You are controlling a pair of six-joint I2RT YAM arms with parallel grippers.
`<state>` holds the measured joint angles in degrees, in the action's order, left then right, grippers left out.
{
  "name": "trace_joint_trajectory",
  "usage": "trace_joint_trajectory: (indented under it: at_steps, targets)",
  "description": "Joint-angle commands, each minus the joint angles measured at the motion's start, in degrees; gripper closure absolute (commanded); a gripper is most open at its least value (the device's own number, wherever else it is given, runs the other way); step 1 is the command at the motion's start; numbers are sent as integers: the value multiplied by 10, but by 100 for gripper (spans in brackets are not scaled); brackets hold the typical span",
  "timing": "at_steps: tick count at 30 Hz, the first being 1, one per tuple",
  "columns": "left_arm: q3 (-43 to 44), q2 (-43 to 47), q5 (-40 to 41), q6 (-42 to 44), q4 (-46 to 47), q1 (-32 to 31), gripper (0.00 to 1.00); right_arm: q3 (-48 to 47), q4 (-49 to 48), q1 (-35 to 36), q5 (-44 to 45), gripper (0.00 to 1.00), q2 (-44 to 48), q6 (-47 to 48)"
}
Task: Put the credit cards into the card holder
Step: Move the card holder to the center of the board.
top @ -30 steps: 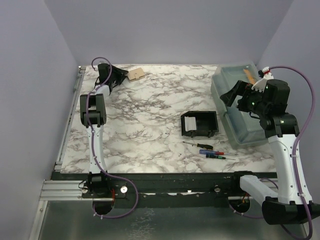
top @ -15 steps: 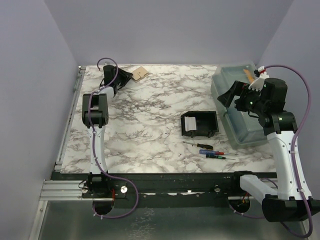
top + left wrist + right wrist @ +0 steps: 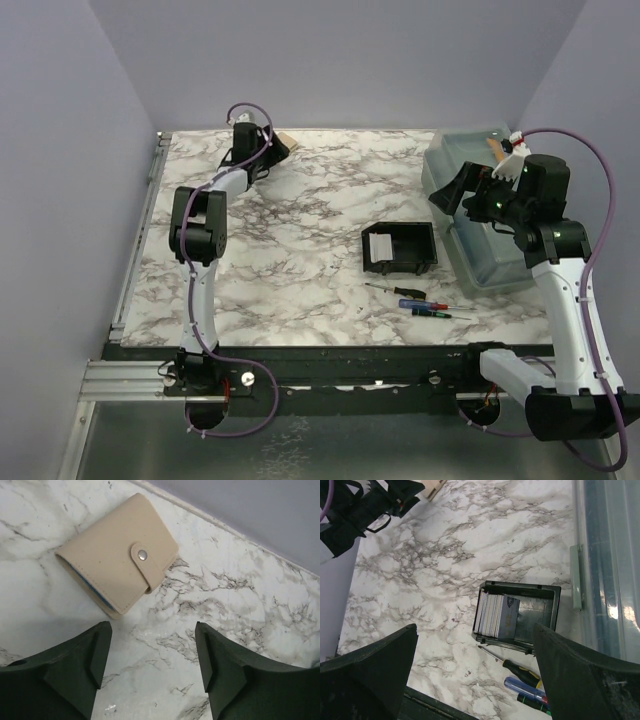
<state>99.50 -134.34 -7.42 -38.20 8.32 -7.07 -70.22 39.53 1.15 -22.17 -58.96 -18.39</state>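
Observation:
The black card holder (image 3: 412, 246) (image 3: 536, 615) sits right of the table's centre. A stack of credit cards (image 3: 496, 615) (image 3: 378, 248) stands on edge in its left end. At the far edge lies a beige folding case (image 3: 117, 562) (image 3: 288, 138), snapped shut, with a blue edge showing at its side. My left gripper (image 3: 151, 630) (image 3: 270, 146) hovers just short of the case, open, with only marble between its fingers. High by the bin's left wall, my right gripper (image 3: 460, 190) (image 3: 475, 630) stands wide open and holds nothing.
A large translucent bin (image 3: 480, 235) (image 3: 610, 555) fills the right side, close beside the card holder. Three small screwdrivers (image 3: 420, 300) (image 3: 522, 672) lie just in front of the holder. The back wall runs right behind the beige case.
My left arm has stretched further right along the far edge, and the beige case has shifted right with it. Its jaws have opened wider. The right arm has hardly moved.

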Motion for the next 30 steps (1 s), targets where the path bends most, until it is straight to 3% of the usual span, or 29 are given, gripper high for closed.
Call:
trace_joint_trajectory:
  at_steps: [1,5,11,13,22,26,30]
  targets:
    - [33,37,50,135,-24,5,23,7,-1,3,2,0,2,3]
    - [123,-9,66,174,-49,7,21,1,5,3,2,0,-2,0]
    - [380,-175,48,182,-180,11,20,8,-1,4,12,0,2,-6]
    - [417,-204,43,166,-183,14,20,8,-3,3,11,0,2,-10]
    - [420,-240,6,111,-175,26,18,0,5,4,14,0,0,-7]
    - [377,-228,-25,103,-175,24,24,6,4,3,12,0,7,-8]
    - [325,-202,-33,102,-178,18,37,13,0,3,12,0,14,-8]
